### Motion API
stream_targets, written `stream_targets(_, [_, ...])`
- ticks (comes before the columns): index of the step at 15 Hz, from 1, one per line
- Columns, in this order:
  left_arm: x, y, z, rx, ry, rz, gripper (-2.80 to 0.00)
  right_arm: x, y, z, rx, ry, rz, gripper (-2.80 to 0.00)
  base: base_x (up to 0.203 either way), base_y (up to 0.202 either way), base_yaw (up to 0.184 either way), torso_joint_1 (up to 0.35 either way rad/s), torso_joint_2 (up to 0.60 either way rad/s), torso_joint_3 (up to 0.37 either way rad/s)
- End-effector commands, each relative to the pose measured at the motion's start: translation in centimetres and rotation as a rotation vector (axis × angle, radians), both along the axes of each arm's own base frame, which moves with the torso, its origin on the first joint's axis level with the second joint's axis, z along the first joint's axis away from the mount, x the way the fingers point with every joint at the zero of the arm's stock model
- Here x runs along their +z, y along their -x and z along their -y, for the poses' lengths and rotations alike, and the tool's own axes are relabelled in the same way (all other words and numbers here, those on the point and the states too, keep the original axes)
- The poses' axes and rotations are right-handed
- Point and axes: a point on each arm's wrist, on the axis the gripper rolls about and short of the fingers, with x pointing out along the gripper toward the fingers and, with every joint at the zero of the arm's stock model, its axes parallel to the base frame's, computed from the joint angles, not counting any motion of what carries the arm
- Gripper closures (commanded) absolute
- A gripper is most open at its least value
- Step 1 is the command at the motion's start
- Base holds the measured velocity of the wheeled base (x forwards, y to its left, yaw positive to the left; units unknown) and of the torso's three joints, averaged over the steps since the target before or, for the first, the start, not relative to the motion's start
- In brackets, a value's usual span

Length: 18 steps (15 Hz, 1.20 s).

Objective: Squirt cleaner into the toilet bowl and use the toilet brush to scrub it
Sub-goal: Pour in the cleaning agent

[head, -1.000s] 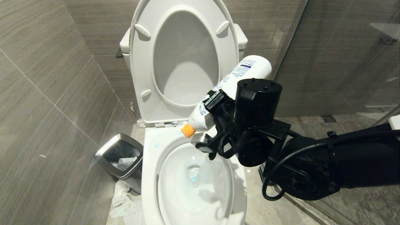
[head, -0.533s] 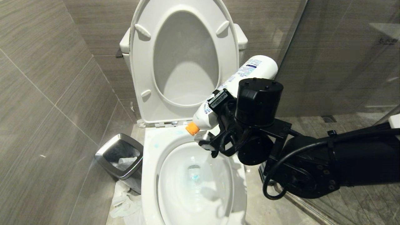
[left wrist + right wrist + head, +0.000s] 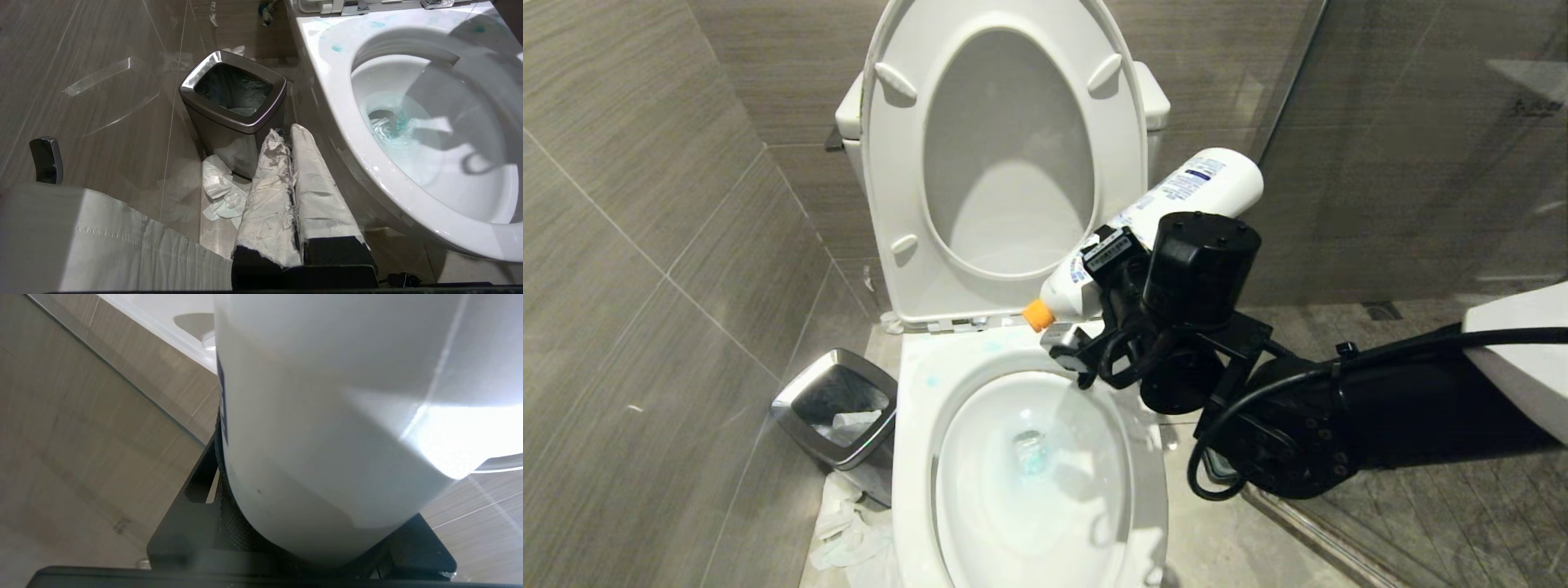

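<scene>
— Grey tiled walls close in on the toilet bowl [image 3: 915, 457], seat and lid up. What step is this?

— The squirt, I judge. Right gripper [image 3: 1094, 306] is clamped on the cleaner [image 3: 1152, 220], which is tilted cap-down over the bowl's back rim. Blue-green liquid already sits in the water and speckles the rim.

— Changed from a second ago?

— The bottle has drifted toward the bowl's right side and lies flatter; the arm has pulled back with it. The blue in the water looks more spread.

— Left gripper [image 3: 292, 163]?

— Parked low beside the bowl, near the bin [image 3: 233, 102], its wrapped fingers pressed together on nothing.

— Next?

— Probably set the bottle down upright, clear of the bowl, then fetch the brush. That brush isn't in any view, so finding it comes first.

— Risk?

— Drips on the rim while the bottle is swung away.
</scene>
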Motion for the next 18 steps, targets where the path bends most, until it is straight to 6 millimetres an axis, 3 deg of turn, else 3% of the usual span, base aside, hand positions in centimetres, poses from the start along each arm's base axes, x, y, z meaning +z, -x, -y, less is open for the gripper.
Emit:
stream_targets(1, [0.0,0.0,0.0,0.0,0.0,-0.001,0.0,-1.2,-0.6,-0.4,-0.007,0.005,0.005,0.0,0.0,0.0,0.0,0.0,0.0,0.0])
stream_targets(7, [0.0,0.0,0.0,0.0,0.0,-0.001,0.0,-2.3,-0.9,-1.2,0.006,-0.036,-0.002,0.0,0.0,0.0,0.0,0.0,0.0,0.0])
stream_targets(14, [0.0,0.0,0.0,0.0,0.0,-0.001,0.0,-2.9,0.9,-3.0,0.066,-0.036,-0.014,0.0,0.0,0.0,0.0,0.0,0.0,0.0])
stream_targets(18, [0.0,0.0,0.0,0.0,0.0,-0.001,0.0,-2.7,1.6,-3.1,0.083,-0.048,-0.019,0.0,0.0,0.0,0.0,0.0,0.0,0.0])
